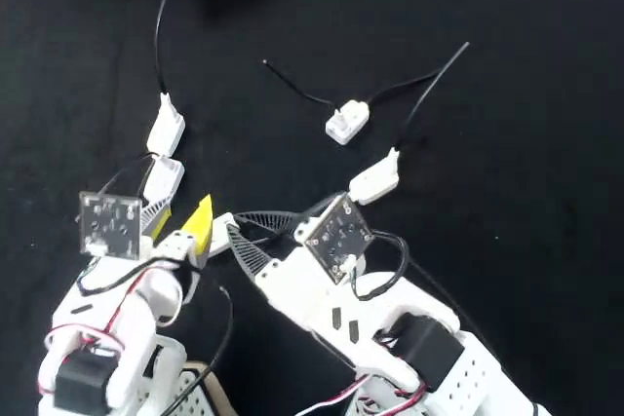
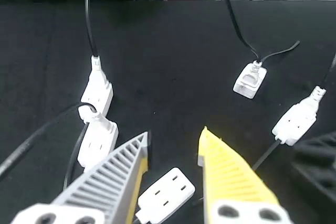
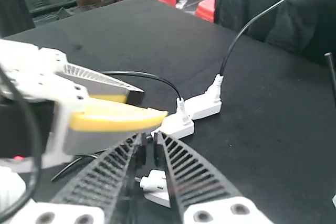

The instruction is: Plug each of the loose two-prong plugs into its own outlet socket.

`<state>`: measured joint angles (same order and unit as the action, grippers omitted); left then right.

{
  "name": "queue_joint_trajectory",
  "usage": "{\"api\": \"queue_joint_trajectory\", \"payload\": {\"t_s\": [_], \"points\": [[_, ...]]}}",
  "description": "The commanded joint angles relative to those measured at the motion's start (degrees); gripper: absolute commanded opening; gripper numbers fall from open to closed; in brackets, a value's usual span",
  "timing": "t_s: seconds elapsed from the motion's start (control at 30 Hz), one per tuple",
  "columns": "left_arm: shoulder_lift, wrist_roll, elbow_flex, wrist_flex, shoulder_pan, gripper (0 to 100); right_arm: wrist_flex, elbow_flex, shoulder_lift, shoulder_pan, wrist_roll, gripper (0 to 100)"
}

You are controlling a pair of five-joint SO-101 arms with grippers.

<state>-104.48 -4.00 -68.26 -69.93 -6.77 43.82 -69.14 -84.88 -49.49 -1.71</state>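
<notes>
The white socket block (image 2: 165, 192) lay on the black counter (image 1: 546, 94) directly below the left claw (image 2: 175, 132). Its grey and yellow fingers were partly open, and the block sat in the gap between them. The long axis of the block ran slantwise across that gap, with the slotted face up. So I judge that the left claw needed only to come down and close, perhaps after a small turn of the wrist. The right claw (image 3: 149, 142) was just beside the same block, its tips pressed nearly together (whether something was pinched there, I could not tell). Other socket blocks with plugs already in them lay well apart from the block, farther out on the counter.
</notes>
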Motion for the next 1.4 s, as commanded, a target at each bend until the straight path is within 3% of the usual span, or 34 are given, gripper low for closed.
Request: {"api": "queue_joint_trajectory", "payload": {"t_s": [0.0,0.17,0.33,0.5,0.57,0.77,0.93,1.37], "points": [[0.0,5.5,5.5,-4.7,1.2,16,0.1,1.2,1.5,2.9,1.8,1.1],[0.0,15.6,6.2,-9.5,8.9,16,-0.6,2.2,13.0,10.8,6.2,1.1],[0.0,22.7,3.6,-8.9,22.4,16,-0.1,7.5,30.9,10.9,13.8,1.8],[0.0,26.4,-4.3,-3.6,31.3,16,14.8,20.1,46.2,6.7,26.2,15.8],[0.0,27.3,-8.0,-1.8,32.1,16,19.8,23.7,51.2,2.9,28.7,16.6],[0.0,27.0,-13.8,1.0,32.4,16,17.2,26.7,63.2,-4.0,23.0,16.8],[0.0,27.0,-17.4,1.0,32.6,16,17.1,29.7,72.7,-4.0,18.0,22.1],[0.0,27.3,-21.9,1.1,38.5,16,17.8,32.0,86.8,-5.2,16.1,19.5]]}}
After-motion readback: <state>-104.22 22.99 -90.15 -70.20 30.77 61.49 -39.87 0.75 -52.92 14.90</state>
